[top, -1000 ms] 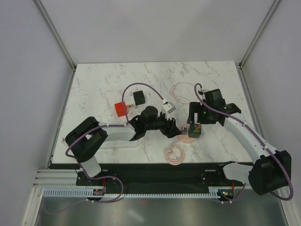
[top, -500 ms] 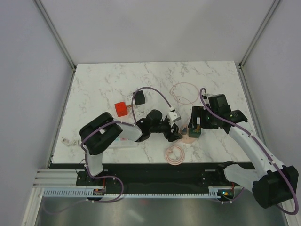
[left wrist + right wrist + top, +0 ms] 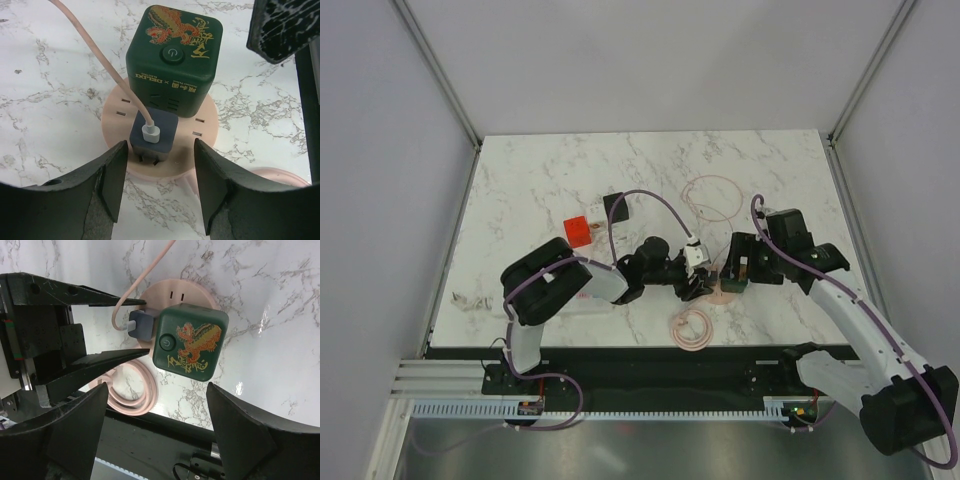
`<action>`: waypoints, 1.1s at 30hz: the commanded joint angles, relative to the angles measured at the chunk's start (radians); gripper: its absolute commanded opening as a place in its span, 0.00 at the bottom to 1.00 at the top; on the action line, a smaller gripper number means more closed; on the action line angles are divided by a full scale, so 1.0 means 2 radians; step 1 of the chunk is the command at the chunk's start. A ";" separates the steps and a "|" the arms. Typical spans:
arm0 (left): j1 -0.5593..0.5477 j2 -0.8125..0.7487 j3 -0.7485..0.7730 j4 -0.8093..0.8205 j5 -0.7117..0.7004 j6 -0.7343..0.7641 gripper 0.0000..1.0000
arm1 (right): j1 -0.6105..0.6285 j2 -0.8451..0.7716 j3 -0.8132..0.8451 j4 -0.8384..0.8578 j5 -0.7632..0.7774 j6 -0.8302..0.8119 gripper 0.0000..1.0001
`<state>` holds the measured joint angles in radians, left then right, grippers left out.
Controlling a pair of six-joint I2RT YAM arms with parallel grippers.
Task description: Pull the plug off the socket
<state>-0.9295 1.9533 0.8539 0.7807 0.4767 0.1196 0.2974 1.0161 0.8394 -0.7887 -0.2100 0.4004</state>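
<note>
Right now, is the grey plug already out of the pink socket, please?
No, the grey plug stands plugged into the pink socket.

Top view: bright, even, diffuse light; counter (image 3: 540, 180) near white; soft, faint shadows beneath arms (image 3: 570, 285).
Left wrist view: green cube (image 3: 172, 55) sharp; left claw (image 3: 159, 150) fingers (image 3: 107, 190) soft, out of focus, lower frame.
Right wrist view: glare streaks on counter, right of frame; bright sheen lower centre; right claw (image 3: 156, 387) fingers (image 3: 70, 435) dark, blurred at lower corners.
</note>
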 commanded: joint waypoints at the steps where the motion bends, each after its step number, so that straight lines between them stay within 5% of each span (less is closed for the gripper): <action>1: -0.005 0.008 0.015 0.037 0.008 0.044 0.62 | 0.002 -0.017 -0.020 -0.008 0.018 0.033 0.86; 16: -0.011 0.018 0.026 0.038 0.025 0.045 0.45 | 0.002 -0.032 -0.094 0.034 0.031 0.099 0.69; 20: -0.015 0.017 0.029 0.035 0.033 0.041 0.64 | 0.002 -0.025 -0.117 0.073 0.032 0.120 0.52; 26: -0.018 0.023 0.035 0.033 0.029 0.039 0.68 | 0.002 -0.026 -0.137 0.101 0.028 0.134 0.40; 33: -0.020 0.033 0.047 0.033 0.019 0.023 0.38 | 0.003 -0.032 -0.148 0.117 0.029 0.138 0.33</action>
<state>-0.9546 2.0048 0.9131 0.8017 0.4995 0.1654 0.3000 0.9649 0.5545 -0.6231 -0.1619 0.6559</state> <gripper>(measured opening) 0.422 0.336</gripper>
